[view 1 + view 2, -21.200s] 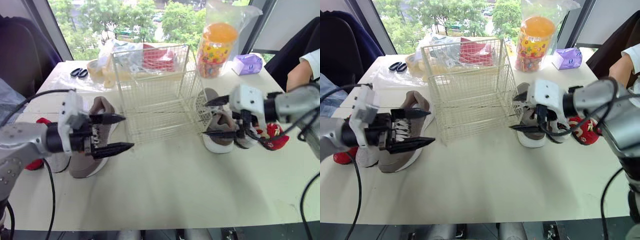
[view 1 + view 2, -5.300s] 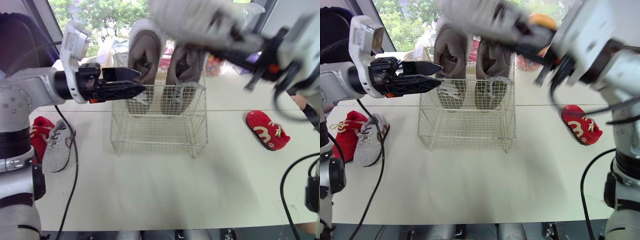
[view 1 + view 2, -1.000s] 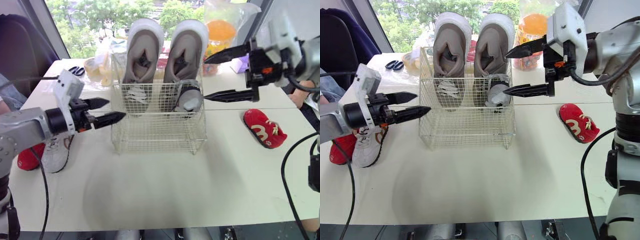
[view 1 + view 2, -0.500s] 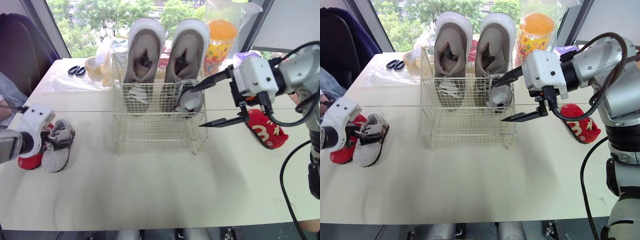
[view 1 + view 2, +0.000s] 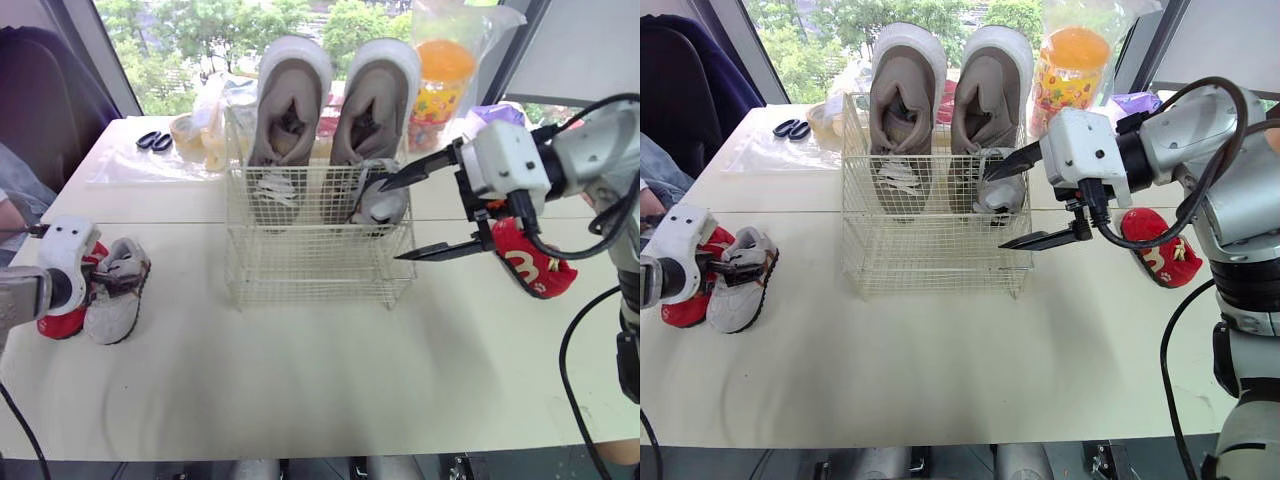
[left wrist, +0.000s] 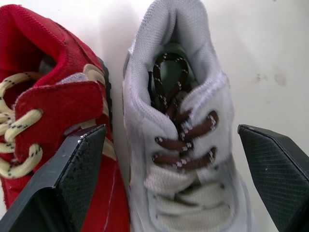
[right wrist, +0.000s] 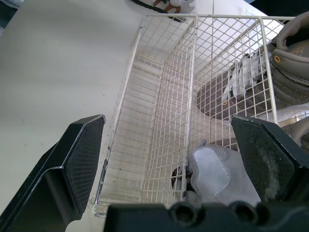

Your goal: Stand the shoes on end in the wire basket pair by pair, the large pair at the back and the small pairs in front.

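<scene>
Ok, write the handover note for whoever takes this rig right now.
Left gripper: open over the loose grey shoe on the table, a red shoe beside it.
Right gripper: open, empty, by the wire basket, on its right side.
Done: large pair on end at the back, one grey shoe in front.
To do: the loose grey shoe, then both red shoes; the second red shoe lies on the table's right.

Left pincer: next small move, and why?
Probably close the left pincer on the small grey shoe: its fingers stand open on either side of that shoe, which lies on the table beside a red shoe. The matching grey shoe stands in the wire basket, in front of the large pair.
</scene>
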{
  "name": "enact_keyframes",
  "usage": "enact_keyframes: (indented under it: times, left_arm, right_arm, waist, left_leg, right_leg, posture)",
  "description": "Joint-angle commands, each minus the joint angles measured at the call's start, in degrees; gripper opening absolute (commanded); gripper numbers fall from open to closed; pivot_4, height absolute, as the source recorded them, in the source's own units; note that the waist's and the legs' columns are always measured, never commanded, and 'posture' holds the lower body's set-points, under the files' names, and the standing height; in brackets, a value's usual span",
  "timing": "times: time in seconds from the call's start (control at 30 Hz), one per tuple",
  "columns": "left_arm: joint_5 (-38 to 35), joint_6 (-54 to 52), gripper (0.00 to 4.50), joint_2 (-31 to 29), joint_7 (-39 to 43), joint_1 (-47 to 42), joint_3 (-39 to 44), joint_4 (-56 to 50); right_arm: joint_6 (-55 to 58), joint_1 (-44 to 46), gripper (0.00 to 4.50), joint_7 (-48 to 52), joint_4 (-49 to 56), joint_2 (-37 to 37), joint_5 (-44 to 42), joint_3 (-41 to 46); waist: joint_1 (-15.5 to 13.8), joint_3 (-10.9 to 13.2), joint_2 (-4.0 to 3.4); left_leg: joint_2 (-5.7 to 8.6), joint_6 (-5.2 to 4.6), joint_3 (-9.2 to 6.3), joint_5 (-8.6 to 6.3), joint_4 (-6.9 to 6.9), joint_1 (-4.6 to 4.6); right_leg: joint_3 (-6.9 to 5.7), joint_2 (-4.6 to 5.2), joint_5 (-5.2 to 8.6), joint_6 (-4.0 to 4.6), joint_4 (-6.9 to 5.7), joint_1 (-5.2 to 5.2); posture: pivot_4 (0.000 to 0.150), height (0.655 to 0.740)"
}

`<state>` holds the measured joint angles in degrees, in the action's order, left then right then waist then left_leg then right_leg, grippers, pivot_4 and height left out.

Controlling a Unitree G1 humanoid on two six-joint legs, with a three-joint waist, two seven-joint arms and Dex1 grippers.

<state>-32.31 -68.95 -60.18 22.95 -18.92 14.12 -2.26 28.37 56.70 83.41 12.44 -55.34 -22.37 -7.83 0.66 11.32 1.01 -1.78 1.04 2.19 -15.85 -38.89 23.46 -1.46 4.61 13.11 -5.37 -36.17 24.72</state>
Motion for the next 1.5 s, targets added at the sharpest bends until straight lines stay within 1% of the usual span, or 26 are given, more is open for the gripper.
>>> enact_keyframes:
  times: [0.03,0.07,0.17,0.27,0.3,0.33,0.43,0.57,0.7,0.77,0.83,0.9,1.0,1.03,1.17,1.2,1.33,1.4,1.5]
  left_arm:
    - [2.4,0.7,3.21,0.3,0.2,-1.8,0.0,0.1]
    - [2.6,0.6,2.71,0.5,0.4,-1.8,0.1,0.0]
    - [3.3,0.1,1.44,0.8,0.6,-1.7,0.7,-0.6]
    - [3.0,-0.7,0.37,2.0,-0.4,-4.1,2.6,-1.5]
    - [2.7,-0.9,0.19,2.7,-0.8,-5.6,3.4,-2.0]
    - [2.2,0.0,0.17,4.1,-1.5,-7.9,4.8,-3.0]
    - [-3.1,6.6,0.17,12.7,-3.5,-17.2,11.8,-8.0]
    - [-12.9,9.5,0.17,23.2,-6.6,-25.5,18.5,-15.8]
    - [-23.2,9.9,0.17,31.7,-12.5,-29.3,20.1,-23.3]
    - [-27.4,10.4,0.17,33.7,-13.8,-29.0,19.3,-25.8]
    - [-29.6,10.5,0.17,34.1,-14.6,-27.7,18.2,-27.1]
    - [-25.4,14.3,0.17,35.6,-14.8,-24.3,14.3,-29.5]
    - [-14.7,25.9,0.17,38.6,-11.1,-17.4,5.5,-32.9]
    - [-10.3,31.0,0.17,40.4,-10.8,-15.0,2.8,-33.3]
    - [5.4,48.8,0.17,46.2,-11.6,-8.4,-6.4,-31.5]
    - [8.7,52.4,0.17,48.3,-13.1,-7.4,-8.2,-30.3]
    - [17.5,64.6,0.17,53.5,-14.1,-5.2,-13.1,-24.0]
    - [20.0,69.4,0.17,55.3,-14.2,-4.7,-14.4,-20.9]
    - [21.7,75.2,0.17,57.4,-13.6,-3.7,-15.5,-16.9]
  right_arm:
    - [0.4,0.3,4.5,-0.7,1.8,-1.3,-0.8,2.6]
    - [0.5,0.3,4.5,-0.8,1.9,-1.4,-0.8,2.7]
    - [0.4,0.0,4.5,-1.1,1.9,-1.6,-0.9,2.8]
    - [0.1,-0.1,4.5,-1.2,1.5,-1.6,-0.8,2.7]
    - [0.0,-0.2,4.5,-1.2,1.3,-1.5,-0.7,2.7]
    - [-0.2,-0.1,4.5,-1.2,1.0,-1.5,-0.6,2.6]
    - [-0.6,0.4,4.5,-1.3,-0.1,-0.9,-0.3,2.2]
    - [-1.3,1.2,4.5,-1.2,-1.4,-0.3,0.1,1.6]
    - [-1.7,1.6,4.5,-0.9,-2.2,0.1,0.4,1.1]
    - [-1.9,1.9,4.5,-0.7,-2.7,0.3,0.7,0.7]
    - [-2.0,2.2,4.5,-0.7,-3.0,0.6,0.9,0.4]
    - [-1.8,2.7,4.5,-0.5,-3.2,1.0,0.9,0.1]
    - [-1.6,2.9,4.5,-0.4,-3.4,1.5,0.8,-0.2]
    - [-1.5,3.0,4.5,-0.4,-3.4,1.7,0.9,-0.4]
    - [-0.6,3.3,4.5,-0.4,-3.1,2.0,0.8,-0.6]
    - [-0.3,3.1,4.5,-0.2,-2.9,1.9,0.5,-0.6]
    - [1.5,3.2,4.5,0.1,-1.9,1.7,0.3,-0.8]
    - [2.5,3.2,4.5,0.4,-1.2,1.1,0.0,-0.7]
    - [3.7,3.4,4.5,0.6,-0.3,0.6,0.0,-0.7]
  waist:
    - [0.0,0.0,0.0]
    - [0.0,0.0,0.0]
    - [0.0,0.0,0.0]
    - [0.0,0.0,0.0]
    - [-0.2,0.0,0.01]
    - [-0.2,0.0,0.02]
    - [-1.0,0.0,0.16]
    - [-1.3,0.0,0.23]
    - [-1.0,0.0,0.21]
    - [-0.9,0.0,0.2]
    - [-0.8,0.0,0.21]
    - [-0.7,-0.1,0.19]
    - [-0.8,-0.1,0.18]
    - [-0.9,-0.1,0.18]
    - [-1.3,-0.1,0.18]
    - [-1.4,-0.1,0.18]
    - [-1.5,-0.1,0.18]
    - [-1.4,-0.1,0.18]
    - [-1.4,-0.1,0.16]
  left_leg:
    - [0.0,0.0,0.0,0.0,0.0,0.0]
    - [0.0,0.0,-0.01,0.0,0.0,0.0]
    - [-0.01,0.0,-0.01,0.0,0.0,0.0]
    - [-0.01,0.0,-0.01,0.0,0.0,0.0]
    - [0.0,0.0,-0.02,0.0,0.0,0.0]
    - [0.0,0.0,-0.07,0.0,-0.03,0.01]
    - [0.02,0.0,-0.14,0.0,-0.16,0.05]
    - [0.05,0.0,-0.12,0.0,-0.24,0.08]
    - [0.06,-0.02,-0.1,-0.01,-0.19,0.01]
    - [0.05,-0.01,-0.14,-0.01,-0.18,-0.02]
    - [0.04,0.01,-0.16,0.01,-0.18,-0.02]
    - [0.04,0.02,-0.15,0.01,-0.19,-0.05]
    - [0.07,0.02,-0.13,0.02,-0.19,-0.11]
    - [0.08,0.02,-0.13,0.02,-0.22,-0.1]
    - [0.09,0.02,-0.12,0.02,-0.25,-0.05]
    - [0.09,0.01,-0.12,0.02,-0.25,-0.05]
    - [0.1,0.0,-0.12,0.02,-0.26,-0.04]
    - [0.1,-0.01,-0.13,0.02,-0.26,-0.05]
    - [0.09,-0.02,-0.14,0.01,-0.25,-0.06]
  right_leg:
    - [0.0,0.0,0.0,-0.01,0.0,0.0]
    - [0.0,-0.01,0.0,-0.01,0.0,0.0]
    - [0.0,0.0,-0.01,-0.01,-0.01,0.0]
    - [0.0,0.0,-0.01,-0.01,-0.01,0.0]
    - [0.0,0.01,-0.01,-0.01,-0.02,0.0]
    - [-0.03,0.0,-0.01,-0.01,-0.02,-0.02]
    - [-0.08,0.0,-0.01,-0.02,0.0,-0.08]
    - [-0.06,0.07,-0.05,-0.04,0.04,-0.15]
    - [-0.03,0.08,-0.07,-0.08,0.01,-0.16]
    - [-0.04,0.04,-0.07,-0.08,-0.03,-0.16]
    - [-0.04,0.0,-0.07,-0.07,-0.05,-0.16]
    - [-0.03,-0.02,-0.07,-0.06,-0.06,-0.17]
    - [-0.02,-0.02,-0.06,-0.06,-0.05,-0.26]
    - [-0.02,-0.02,-0.06,-0.05,-0.05,-0.27]
    - [-0.01,-0.04,-0.07,-0.03,0.03,-0.27]
    - [-0.01,-0.04,-0.07,-0.03,0.04,-0.27]
    - [-0.02,-0.02,-0.07,-0.01,0.05,-0.29]
    - [-0.02,-0.03,-0.08,0.0,0.05,-0.29]
    - [-0.04,-0.03,-0.08,0.0,0.04,-0.29]
  posture:
    - [0.15,0.74]
    - [0.15,0.74]
    - [0.15,0.74]
    - [0.15,0.74]
    - [0.15,0.74]
    - [0.15,0.74]
    - [0.15,0.74]
    - [0.15,0.74]
    - [0.15,0.74]
    - [0.15,0.74]
    - [0.15,0.74]
    - [0.15,0.74]
    - [0.15,0.74]
    - [0.15,0.74]
    - [0.15,0.74]
    - [0.15,0.74]
    - [0.15,0.74]
    - [0.15,0.74]
    - [0.15,0.74]
